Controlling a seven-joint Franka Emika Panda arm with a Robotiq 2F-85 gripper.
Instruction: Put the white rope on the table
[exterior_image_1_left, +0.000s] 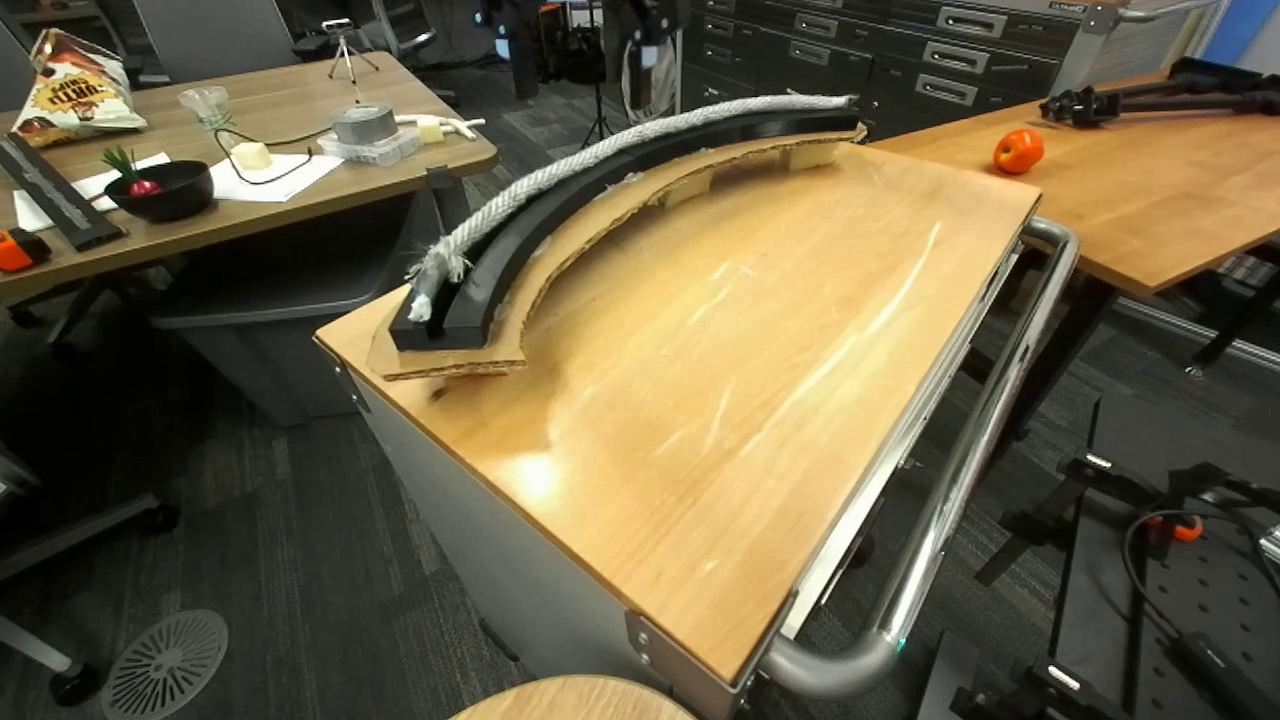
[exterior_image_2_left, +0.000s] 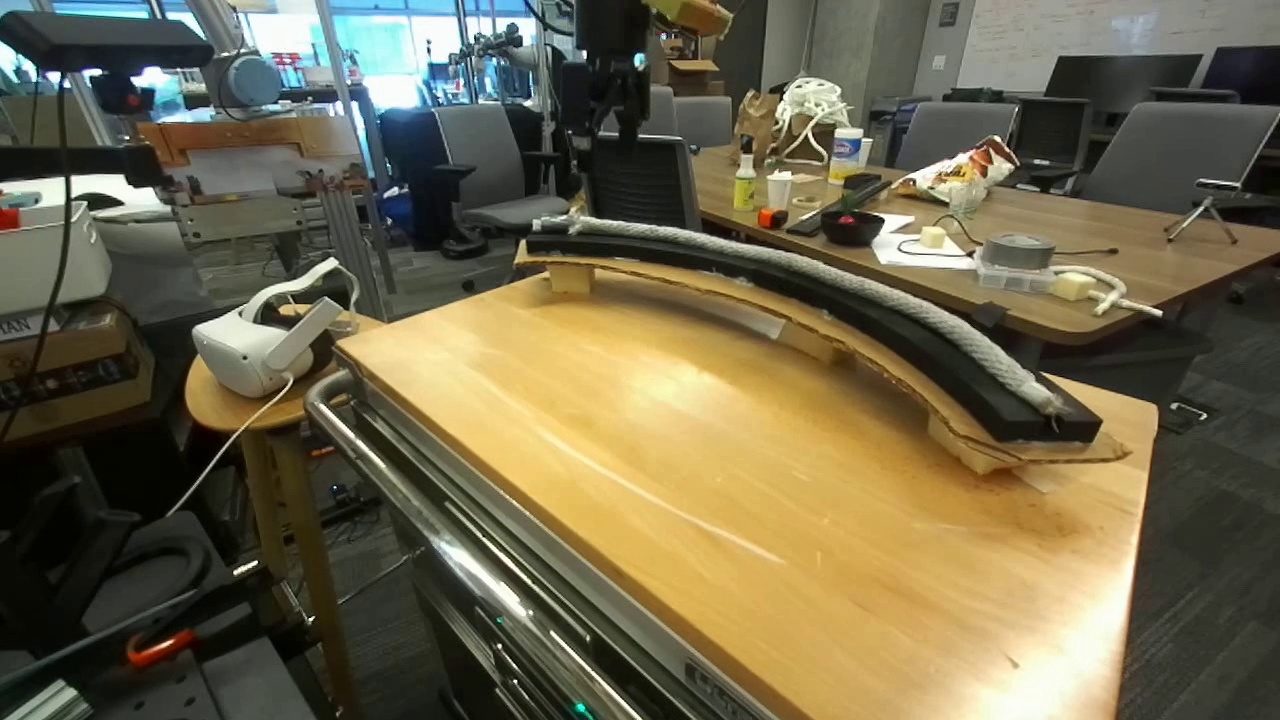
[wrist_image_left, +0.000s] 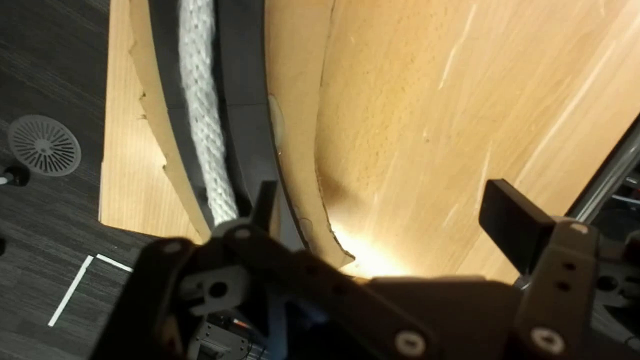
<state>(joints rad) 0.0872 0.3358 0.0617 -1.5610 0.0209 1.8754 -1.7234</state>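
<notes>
My tool (wrist_image_left: 382, 210) is recorded with its two fingers (wrist_image_left: 515, 222) spread well apart in the wrist view, bare space between them. In an exterior view it hangs at a level higher than the counter (exterior_image_2_left: 640, 430).

Contents noted from left to right in an exterior view. A brown desk (exterior_image_1_left: 415, 85) bears a snack bag (exterior_image_1_left: 85, 95), a black bowl (exterior_image_1_left: 165, 192), and a grey roll (exterior_image_1_left: 365, 124) resting on a clear box (exterior_image_1_left: 385, 148). Next comes the white rope (exterior_image_1_left: 600, 150), which I find lying lengthwise along a curved black track (exterior_image_1_left: 600, 185), its frayed end at the near left. In the wrist view the rope runs between the track's two sides and passes out of sight behind the left-hand finger; how deeply it is seated, I cannot tell. The track rests on a cardboard strip (exterior_image_1_left: 570, 242), which pale blocks (exterior_image_1_left: 812, 156) lift off the counter. To the right, the counter's wood shows pale streaks and glare. A metal rail (exterior_image_1_left: 978, 450) runs along its right edge. Furthest right, a separate wooden desk (exterior_image_1_left: 1160, 200) carries a round orange item (exterior_image_1_left: 1018, 150), with black hardware (exterior_image_1_left: 1090, 105) to its right.
</notes>
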